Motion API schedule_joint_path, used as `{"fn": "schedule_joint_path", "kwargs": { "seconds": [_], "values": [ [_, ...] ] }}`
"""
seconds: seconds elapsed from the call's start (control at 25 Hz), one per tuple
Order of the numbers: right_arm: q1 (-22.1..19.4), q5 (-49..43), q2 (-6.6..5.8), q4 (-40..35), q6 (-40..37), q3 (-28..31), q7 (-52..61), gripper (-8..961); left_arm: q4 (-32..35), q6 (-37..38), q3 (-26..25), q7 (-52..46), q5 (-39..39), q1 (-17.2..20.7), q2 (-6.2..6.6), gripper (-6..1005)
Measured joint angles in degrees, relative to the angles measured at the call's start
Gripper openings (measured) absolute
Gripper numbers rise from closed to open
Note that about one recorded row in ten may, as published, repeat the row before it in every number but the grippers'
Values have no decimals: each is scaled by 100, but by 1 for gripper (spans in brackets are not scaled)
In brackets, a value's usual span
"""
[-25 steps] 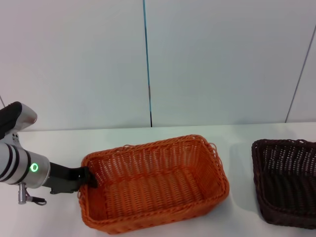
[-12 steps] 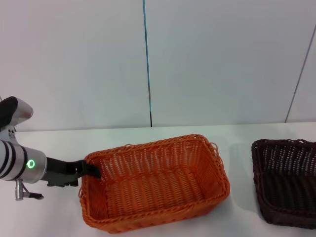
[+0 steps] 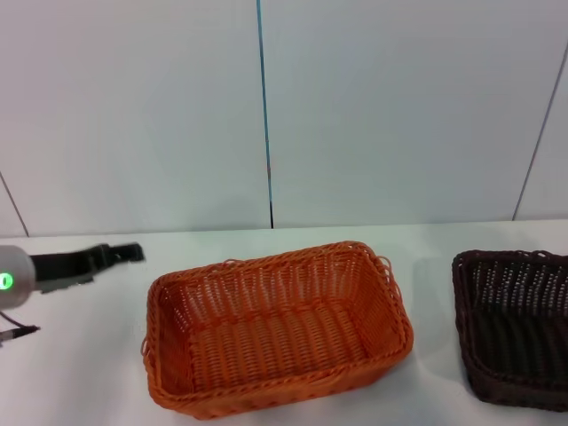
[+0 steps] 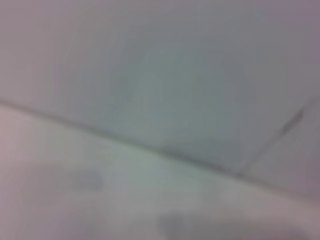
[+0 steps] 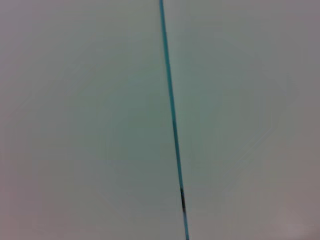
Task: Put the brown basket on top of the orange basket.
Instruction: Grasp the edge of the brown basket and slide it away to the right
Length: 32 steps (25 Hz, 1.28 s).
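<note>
The orange basket (image 3: 277, 330) stands on the white table in the middle of the head view, with nothing in it. The brown basket (image 3: 516, 325) stands apart to its right, cut by the picture's edge. My left gripper (image 3: 129, 253) hovers above the table to the left of the orange basket, clear of its rim and holding nothing. My right gripper is out of view. The wrist views show neither basket.
The white table (image 3: 98, 373) runs back to a pale panelled wall (image 3: 382, 115) with a blue seam (image 3: 264, 106). The right wrist view shows only that wall and seam (image 5: 172, 120). A strip of table lies between the two baskets.
My left gripper was at the orange basket's left rim. It has come off the rim and moved up and to the left. Neither basket has visibly shifted.
</note>
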Motion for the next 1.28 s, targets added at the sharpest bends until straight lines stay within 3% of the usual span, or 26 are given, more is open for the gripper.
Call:
{"fn": "schedule_joint_path", "kwargs": {
  "seconds": [0.08, 0.28, 0.56, 0.84, 1.0, 1.28],
  "values": [
    [-32, 0, 6, 35, 4, 31, 0, 890, -216, 257, 24, 124, -365, 267, -54, 935],
    [-56, 0, 28, 159, 194, 73, 0, 889, -276, 875, 8, 787, -1440, 739, -57, 935],
    [32, 0, 38, 519, 969, 283, 3, 889, -244, 1661, 231, 3372, -4015, 1351, -117, 935],
    [129, 7, 114, 667, 1435, 344, 13, 888, 251, 1785, 267, 5901, -6396, 1498, -138, 935],
    [242, 13, 140, 668, 1723, 376, 16, 888, 389, 1701, 269, 6836, -6985, 1502, -130, 935],
    [369, 19, 209, 678, 1927, 467, 18, 887, 556, 1561, 217, 7751, -7225, 1482, -125, 935]
  ]
}}
